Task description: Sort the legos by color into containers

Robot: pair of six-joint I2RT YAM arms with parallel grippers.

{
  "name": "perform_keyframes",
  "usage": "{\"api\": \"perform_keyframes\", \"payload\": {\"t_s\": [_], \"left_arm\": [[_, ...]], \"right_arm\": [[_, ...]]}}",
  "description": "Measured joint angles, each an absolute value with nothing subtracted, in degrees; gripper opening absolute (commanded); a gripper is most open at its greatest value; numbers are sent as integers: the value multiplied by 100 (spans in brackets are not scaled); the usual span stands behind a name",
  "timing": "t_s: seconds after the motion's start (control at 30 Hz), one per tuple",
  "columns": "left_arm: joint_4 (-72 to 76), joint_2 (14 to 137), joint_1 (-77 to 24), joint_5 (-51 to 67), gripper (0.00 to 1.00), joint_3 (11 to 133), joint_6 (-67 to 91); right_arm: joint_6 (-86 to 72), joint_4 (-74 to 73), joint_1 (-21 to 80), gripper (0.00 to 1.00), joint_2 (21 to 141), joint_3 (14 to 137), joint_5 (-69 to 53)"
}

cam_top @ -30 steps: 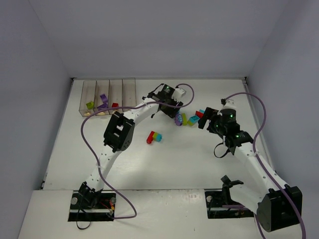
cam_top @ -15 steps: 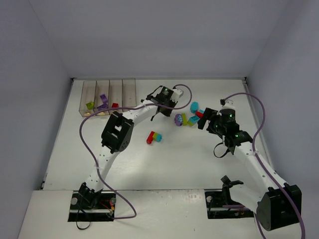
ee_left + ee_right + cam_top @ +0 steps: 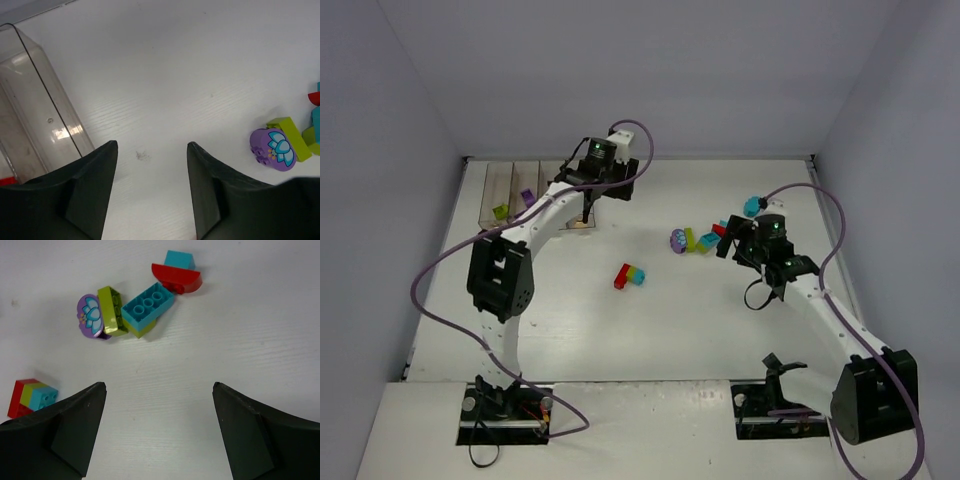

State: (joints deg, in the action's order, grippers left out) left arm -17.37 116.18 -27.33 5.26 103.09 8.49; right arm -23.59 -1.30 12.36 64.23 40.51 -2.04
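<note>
Left gripper jaws part-open, empty, containers just left of it, right gripper wide, empty, legos ahead of it, green brick and purple brick in containers, seen overhead only

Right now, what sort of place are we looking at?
Probably a lab robot test cell: a white table boxed in by plain walls, left arm and right arm bolted at its near edge, toy bricks and clear bins as props.

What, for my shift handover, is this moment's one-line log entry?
left gripper: open, empty, beside right end of containers | right gripper: open, empty, above loose legos
</note>
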Motion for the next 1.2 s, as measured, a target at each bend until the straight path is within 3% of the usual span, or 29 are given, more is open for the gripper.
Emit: {"api": "perform_keyframes", "payload": {"t_s": [0.17, 0.73, 1.07, 1.2], "left_arm": [[-1898, 11187, -2766, 493, 70, 9880, 1227], [-3006, 9402, -2810, 336, 72, 8136, 1815], [-3148, 9052, -2810, 338, 72, 7555, 1855], [-3164, 9045, -2810, 338, 72, 7509, 1855]], "right_arm": [[-2493, -161, 1194, 85, 7242, 4731, 543], [-2912, -237, 405, 87, 11627, 8187, 1712], [-2882, -316, 340, 83, 12665, 9061, 1787], [-2812, -311, 266, 72, 12776, 9218, 1780]]}}
